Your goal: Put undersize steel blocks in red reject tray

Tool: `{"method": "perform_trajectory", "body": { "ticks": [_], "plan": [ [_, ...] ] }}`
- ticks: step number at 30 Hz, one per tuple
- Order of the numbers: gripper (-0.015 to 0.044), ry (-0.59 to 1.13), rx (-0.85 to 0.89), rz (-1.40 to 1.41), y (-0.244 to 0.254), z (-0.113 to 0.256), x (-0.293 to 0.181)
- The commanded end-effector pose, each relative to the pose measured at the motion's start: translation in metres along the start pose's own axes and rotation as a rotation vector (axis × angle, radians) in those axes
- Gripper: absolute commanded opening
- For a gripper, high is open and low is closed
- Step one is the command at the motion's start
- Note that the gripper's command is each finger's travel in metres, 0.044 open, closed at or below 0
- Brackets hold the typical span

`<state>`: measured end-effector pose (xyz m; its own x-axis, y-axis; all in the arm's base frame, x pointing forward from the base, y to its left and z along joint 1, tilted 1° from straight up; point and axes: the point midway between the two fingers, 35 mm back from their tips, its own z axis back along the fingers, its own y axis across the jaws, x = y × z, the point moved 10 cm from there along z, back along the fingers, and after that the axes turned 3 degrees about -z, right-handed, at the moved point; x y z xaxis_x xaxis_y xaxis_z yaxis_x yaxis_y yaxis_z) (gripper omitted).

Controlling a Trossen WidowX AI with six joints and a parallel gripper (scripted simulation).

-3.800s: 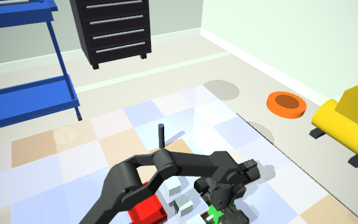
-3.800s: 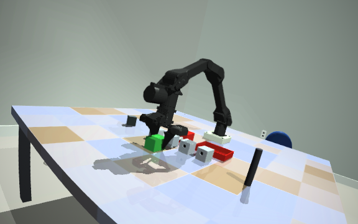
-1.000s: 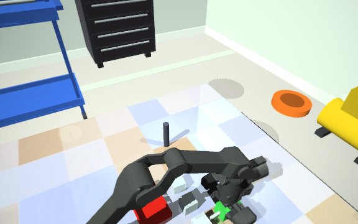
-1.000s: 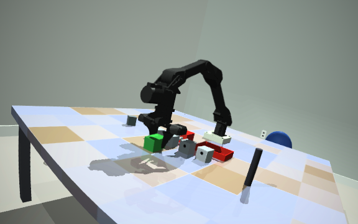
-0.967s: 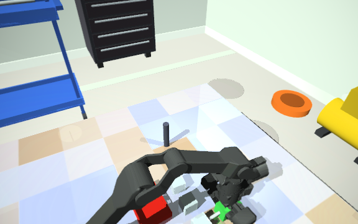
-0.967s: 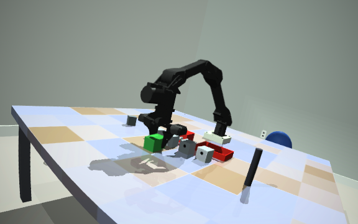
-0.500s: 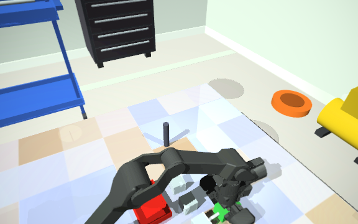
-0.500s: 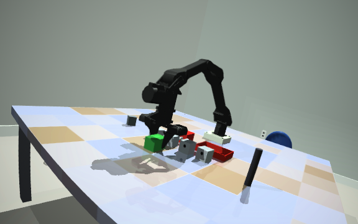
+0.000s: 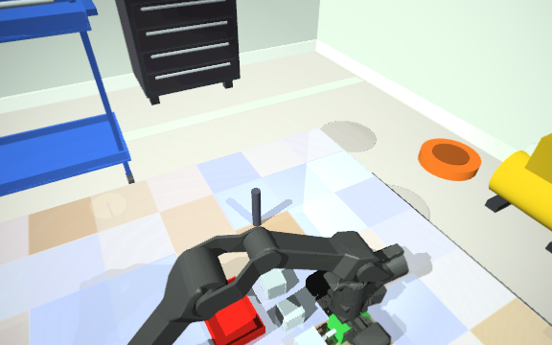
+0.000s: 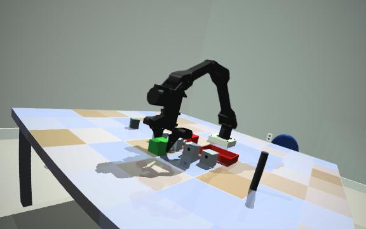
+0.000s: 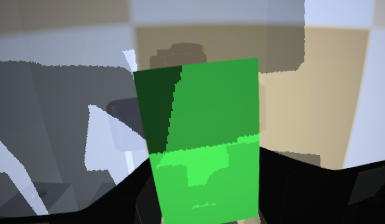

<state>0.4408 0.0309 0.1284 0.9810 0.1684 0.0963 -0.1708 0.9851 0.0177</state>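
My gripper (image 9: 348, 320) (image 10: 164, 141) (image 11: 198, 150) is shut on the green GO gauge (image 9: 338, 328) (image 10: 158, 146) (image 11: 213, 110), low over the table. The gauge's pale pin (image 9: 330, 333) points at the nearest steel block (image 9: 308, 337) in the top view; whether its tip is in the hole cannot be told. Two more pale blocks stand in a row there, a middle one (image 9: 290, 314) and a far one (image 9: 274, 284). In the exterior view two blocks (image 10: 191, 151) (image 10: 210, 158) show dark holes, and another block (image 10: 177, 144) is partly behind the gripper. The red tray (image 9: 260, 331) (image 10: 234, 159) lies beside the row.
A separate dark grey block (image 10: 134, 123) stands farther off on the table. A dark upright post (image 9: 256, 207) (image 10: 259, 172) stands beyond the blocks. The arm's white base (image 10: 222, 140) is behind the red tray. More red (image 10: 192, 138) shows behind the blocks.
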Motion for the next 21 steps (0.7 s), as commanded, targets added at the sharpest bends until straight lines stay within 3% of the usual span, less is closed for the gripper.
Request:
{"method": "perform_trajectory", "body": {
  "ticks": [1,21],
  "plan": [
    [0.0000,-0.011,0.003,0.001,0.0002,0.0033,-0.0023],
    [0.0000,-0.021,0.004,0.002,0.0012,0.0087,0.0042]
  ]
}}
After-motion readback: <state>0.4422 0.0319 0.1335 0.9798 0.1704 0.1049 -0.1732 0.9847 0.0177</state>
